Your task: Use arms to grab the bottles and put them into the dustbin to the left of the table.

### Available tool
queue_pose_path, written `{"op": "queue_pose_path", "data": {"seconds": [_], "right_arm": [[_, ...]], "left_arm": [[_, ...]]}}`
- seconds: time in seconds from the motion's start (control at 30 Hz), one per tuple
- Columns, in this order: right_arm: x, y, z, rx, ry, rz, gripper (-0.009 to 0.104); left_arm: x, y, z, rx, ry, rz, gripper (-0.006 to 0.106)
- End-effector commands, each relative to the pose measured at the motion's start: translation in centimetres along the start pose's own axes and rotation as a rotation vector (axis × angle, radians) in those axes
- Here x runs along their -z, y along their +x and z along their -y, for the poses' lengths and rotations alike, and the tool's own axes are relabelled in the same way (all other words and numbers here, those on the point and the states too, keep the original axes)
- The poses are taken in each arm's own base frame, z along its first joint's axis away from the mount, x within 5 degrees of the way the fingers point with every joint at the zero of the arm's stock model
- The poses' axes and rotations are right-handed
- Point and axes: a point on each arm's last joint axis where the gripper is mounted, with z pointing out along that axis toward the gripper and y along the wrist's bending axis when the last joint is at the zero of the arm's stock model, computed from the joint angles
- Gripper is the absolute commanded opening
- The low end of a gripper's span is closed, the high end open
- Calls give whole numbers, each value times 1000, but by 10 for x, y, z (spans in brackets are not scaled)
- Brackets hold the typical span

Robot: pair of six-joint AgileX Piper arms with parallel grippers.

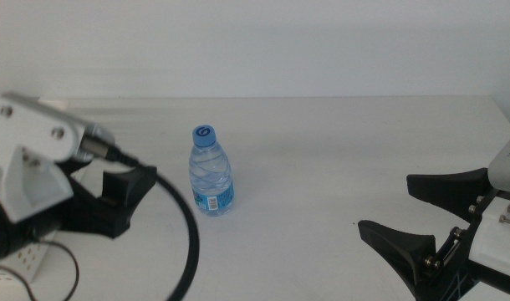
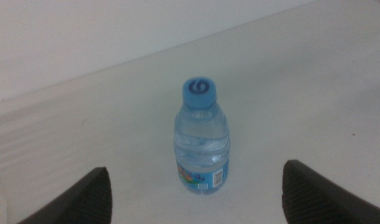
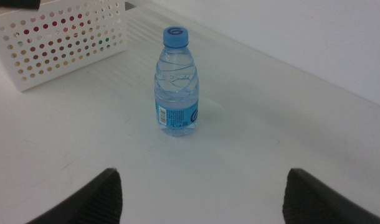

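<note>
Small water bottle (image 1: 211,171) stands upright mid-table (image 1: 322,150), clear ribbed plastic, blue cap and label, waiting to be picked. Left gripper (image 1: 125,194) gapes wide and empty just beside it, lined up; right gripper (image 1: 422,219) waits apart, equally spread. Perforated white dustbin (image 3: 59,37) sits behind.
</note>
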Motion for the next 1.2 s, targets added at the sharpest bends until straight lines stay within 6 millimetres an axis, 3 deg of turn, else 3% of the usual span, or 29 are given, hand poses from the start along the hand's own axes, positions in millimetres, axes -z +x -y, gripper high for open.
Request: {"op": "queue_pose_path", "data": {"seconds": [0.0,0.2,0.67,1.17], "right_arm": [[3,-15,0,12,0,104,67],[3,-15,0,12,0,104,67],[3,-15,0,12,0,104,67],[3,-15,0,12,0,104,67]], "left_arm": [[7,-12,1,23,-4,152,90],[6,6,3,56,-2,208,90],[4,18,3,34,-15,219,90],[0,8,0,48,-43,340,90]]}}
